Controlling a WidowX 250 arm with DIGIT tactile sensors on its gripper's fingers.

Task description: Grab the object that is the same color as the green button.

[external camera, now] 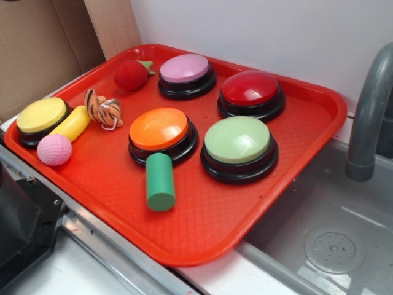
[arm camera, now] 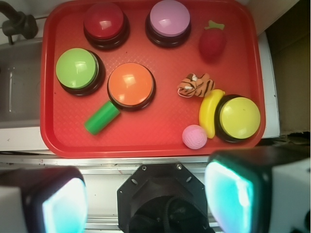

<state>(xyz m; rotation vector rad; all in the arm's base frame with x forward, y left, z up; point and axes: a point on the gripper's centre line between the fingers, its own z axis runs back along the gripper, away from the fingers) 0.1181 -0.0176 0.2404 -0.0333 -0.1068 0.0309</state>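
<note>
Nothing has been grasped yet: the dark-green cylinder block (external camera: 160,182) is seen lying on its side on the red tray (external camera: 202,236), touching the orange button (external camera: 161,132) and near the pale-green button (external camera: 238,146). The gripper (arm camera: 146,194) is held well back from the tray, fingers (arm camera: 228,194) spread apart and empty, so the approach, descent and closure are judged to remain.

tray (external camera: 295,184): we see red plastic, fine pebbled texture
green button (external camera: 237,140): glossy plastic dome
cylinder block (external camera: 160,182): matt, smooth
strawberry (external camera: 131,75): fuzzy cloth
sink (external camera: 331,246): we see smooth grey plastic
</note>
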